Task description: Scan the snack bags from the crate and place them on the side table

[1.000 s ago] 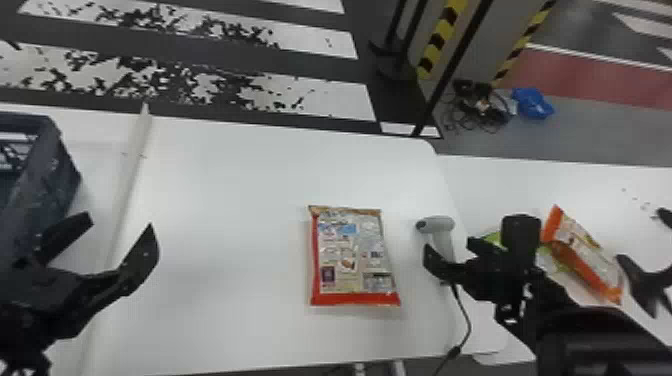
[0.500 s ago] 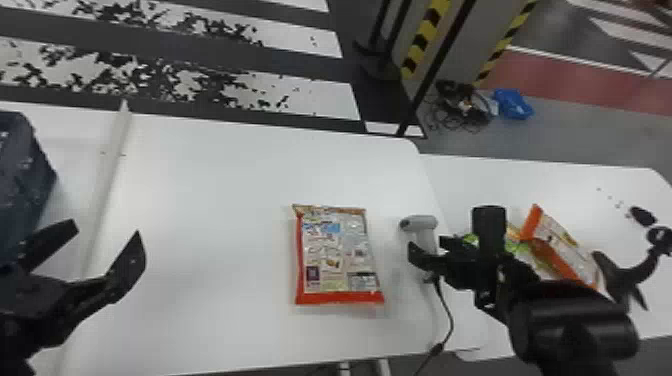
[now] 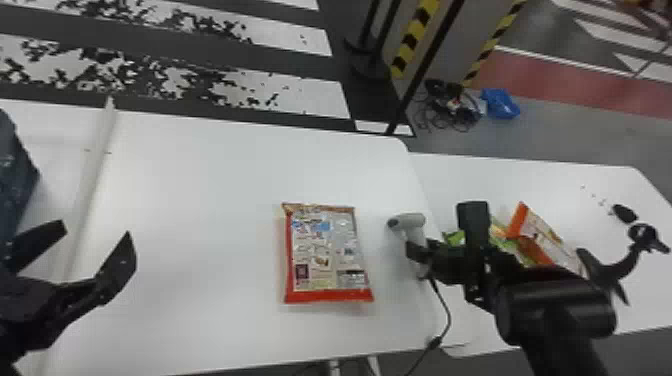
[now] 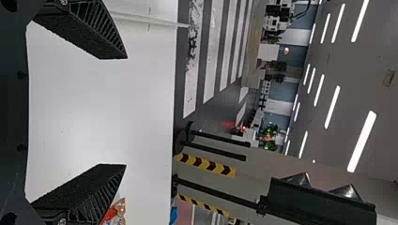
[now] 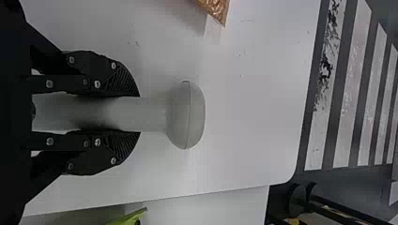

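Note:
My left gripper [image 3: 96, 234] stands open and empty over the left side of the white table; in the left wrist view, its fingers [image 4: 87, 28] are wide apart there too, left gripper [image 4: 124, 111]. At the table's right, my right gripper [image 3: 420, 255] is at the grey handheld scanner [image 3: 411, 221]. The right wrist view has the right gripper [image 5: 136, 114] shut on the handle of the scanner [image 5: 185, 115], one finger on each side. A red-edged snack bag [image 3: 327, 255] lies flat, printed side up, left of the scanner. The crate [image 3: 15, 170] is at the far left.
The side table [image 3: 630, 200] adjoins on the right, holding an orange-and-white bag [image 3: 542, 235] and a green bag [image 3: 452, 238], partly behind my right arm. The scanner's black cable [image 3: 446, 307] hangs over the front edge. Striped posts stand beyond the table.
The head view has swung a little, so the table and its contents sit farther left. My right arm has shifted slightly left, closer to the scanner. The snack bag stays where it lay.

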You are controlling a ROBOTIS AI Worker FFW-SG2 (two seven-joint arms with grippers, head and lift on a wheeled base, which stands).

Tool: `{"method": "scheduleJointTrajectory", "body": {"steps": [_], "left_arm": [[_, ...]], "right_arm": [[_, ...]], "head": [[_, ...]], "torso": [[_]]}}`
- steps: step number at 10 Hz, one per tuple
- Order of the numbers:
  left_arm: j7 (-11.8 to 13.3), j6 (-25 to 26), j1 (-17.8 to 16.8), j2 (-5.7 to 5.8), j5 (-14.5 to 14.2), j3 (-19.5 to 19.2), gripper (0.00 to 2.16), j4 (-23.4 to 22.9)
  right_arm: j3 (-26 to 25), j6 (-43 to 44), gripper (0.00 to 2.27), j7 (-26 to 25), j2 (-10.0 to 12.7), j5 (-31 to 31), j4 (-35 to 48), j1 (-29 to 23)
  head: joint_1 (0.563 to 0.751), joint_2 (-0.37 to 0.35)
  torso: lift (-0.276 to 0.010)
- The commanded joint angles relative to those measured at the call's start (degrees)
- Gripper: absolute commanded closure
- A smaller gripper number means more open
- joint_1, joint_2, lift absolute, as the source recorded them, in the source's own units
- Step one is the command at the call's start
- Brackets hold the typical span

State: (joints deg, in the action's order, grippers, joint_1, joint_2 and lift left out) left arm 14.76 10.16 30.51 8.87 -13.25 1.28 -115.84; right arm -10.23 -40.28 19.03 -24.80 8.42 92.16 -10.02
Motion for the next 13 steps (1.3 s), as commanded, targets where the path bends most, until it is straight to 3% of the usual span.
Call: {"method": "scheduleJointTrajectory", "body": {"steps": [1, 4, 7, 9, 13], "left_arm": [[-0.17, -0.18, 0.08, 0.0, 0.15, 0.13, 0.04, -0.09], [-0.52, 0.0, 0.08, 0.0, 0.15, 0.39, 0.04, -0.44], [-0.43, 0.0, 0.34, 0.0, 0.15, 1.01, 0.04, -0.53], [-0.43, 0.0, 0.69, 0.0, 0.15, 1.1, 0.04, -0.53], [-0.78, 0.18, 0.69, -0.09, 0.15, 1.18, 0.04, -0.44]], "right_arm": [[-1.11, -0.99, 2.25, -0.14, 0.11, 0.64, 1.97, -0.53], [-5.33, -7.49, 2.25, -0.14, 1.86, 2.83, 15.68, -8.09], [-6.21, -11.53, 2.25, 0.13, 3.71, 3.98, 26.14, -14.33], [-5.42, -15.23, 2.25, 0.92, 5.2, 4.15, 29.75, -15.73], [-2.43, -18.57, 2.25, 1.01, 5.82, 4.06, 33.7, -16.79]], "head": [[0.695, -0.334], [0.695, -0.335], [0.695, -0.32], [0.695, -0.3], [0.695, -0.234]], "torso": [[-0.081], [-0.081], [-0.081], [-0.081], [-0.081]]}}
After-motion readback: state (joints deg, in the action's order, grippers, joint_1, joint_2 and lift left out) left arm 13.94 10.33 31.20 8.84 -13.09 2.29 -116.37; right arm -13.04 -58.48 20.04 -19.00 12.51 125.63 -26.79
